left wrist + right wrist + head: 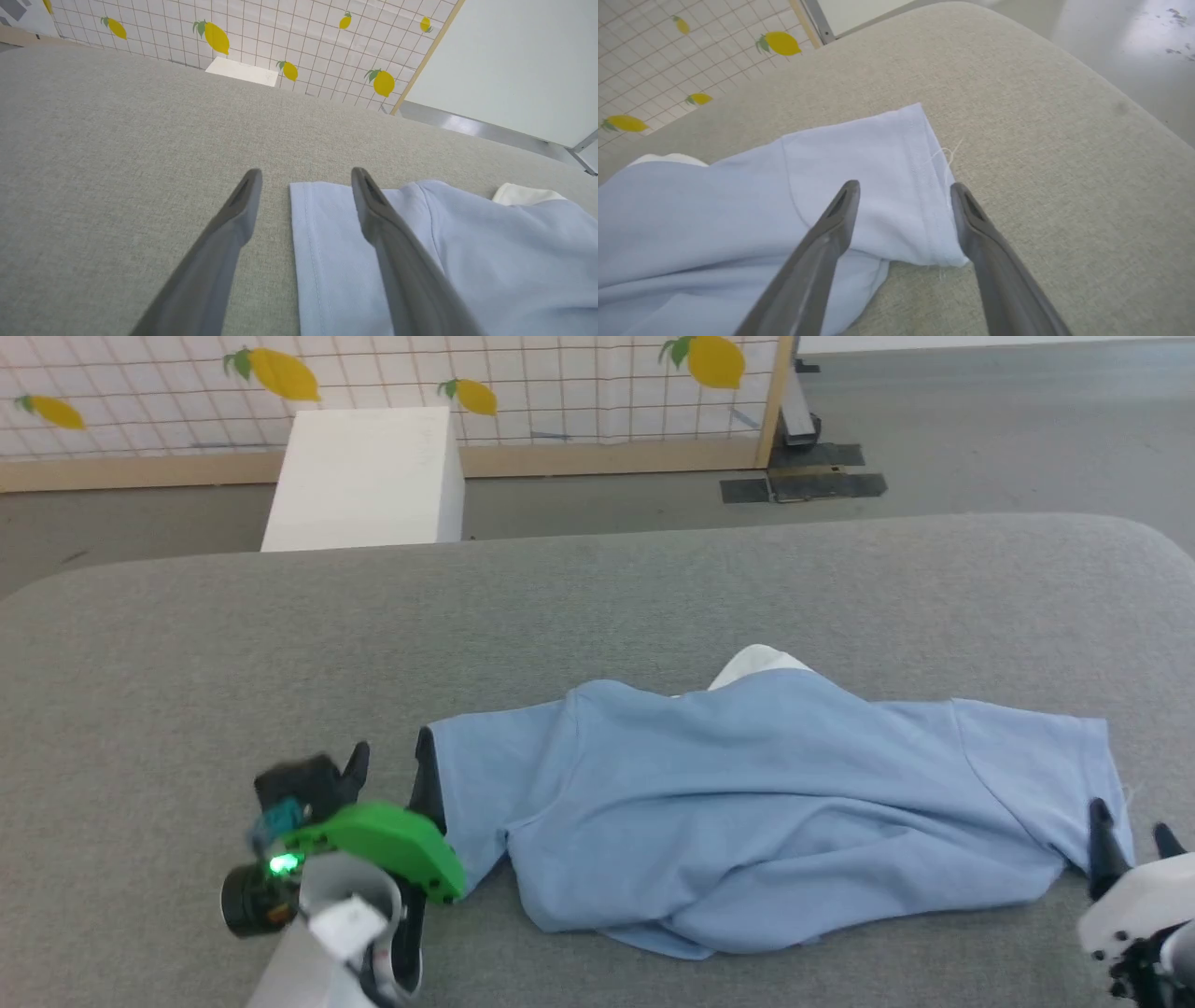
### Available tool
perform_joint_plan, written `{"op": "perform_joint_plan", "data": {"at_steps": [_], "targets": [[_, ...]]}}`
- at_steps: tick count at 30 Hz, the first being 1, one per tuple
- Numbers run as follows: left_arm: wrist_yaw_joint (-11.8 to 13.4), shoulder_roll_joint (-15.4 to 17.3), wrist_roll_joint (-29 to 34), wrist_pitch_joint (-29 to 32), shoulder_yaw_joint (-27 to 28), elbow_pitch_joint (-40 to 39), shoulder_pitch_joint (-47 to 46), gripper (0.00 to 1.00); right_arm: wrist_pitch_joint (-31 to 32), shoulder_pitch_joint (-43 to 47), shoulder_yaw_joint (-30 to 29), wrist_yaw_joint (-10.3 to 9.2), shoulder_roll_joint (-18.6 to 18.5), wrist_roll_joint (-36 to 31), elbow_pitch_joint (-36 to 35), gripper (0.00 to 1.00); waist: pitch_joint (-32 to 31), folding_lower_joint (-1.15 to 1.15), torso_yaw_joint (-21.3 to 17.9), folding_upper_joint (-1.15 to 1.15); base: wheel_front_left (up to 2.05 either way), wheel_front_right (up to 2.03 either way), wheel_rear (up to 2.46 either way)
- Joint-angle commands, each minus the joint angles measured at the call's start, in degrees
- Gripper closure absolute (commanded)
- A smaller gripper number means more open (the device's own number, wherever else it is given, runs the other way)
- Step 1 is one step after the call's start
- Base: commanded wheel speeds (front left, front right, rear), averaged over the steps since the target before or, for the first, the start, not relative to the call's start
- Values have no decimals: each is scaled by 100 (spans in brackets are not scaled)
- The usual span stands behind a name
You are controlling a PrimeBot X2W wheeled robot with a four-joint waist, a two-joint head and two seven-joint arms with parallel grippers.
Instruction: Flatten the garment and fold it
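The sky-blue T-shirt [766,803] lies rumpled across the grey padded table [597,607], sleeves out to left and right. My left gripper [392,758] is open at the left sleeve's hem [317,242], one finger on bare table, the other over the fabric. My right gripper [1131,823] is open astride the right sleeve's hem [924,196]; its fingers [971,224] straddle the sleeve edge. Neither holds the cloth. In the wrist views the left gripper [306,179] and right gripper [903,191] show wide gaps.
A white cloth [761,665] peeks from under the shirt's far edge, also seen as a white patch [523,193]. Beyond the table stand a white box [369,476] and a lemon-patterned screen [392,383]. The table's rounded right corner [1111,93] drops to floor.
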Motion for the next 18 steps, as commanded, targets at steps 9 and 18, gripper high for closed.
{"op": "perform_joint_plan", "data": {"at_steps": [9,18], "targets": [[331,351,205,1429,-120,1241,-1388,0,-835,573,1459,-9,-3,87,-1098,0,327,0,-612,0,0,0,0],[252,641,195,2754,-300,2288,-1906,0,-920,558,1949,-9,-3,277,-1161,0,548,0,-1030,0,0,0,0]]}}
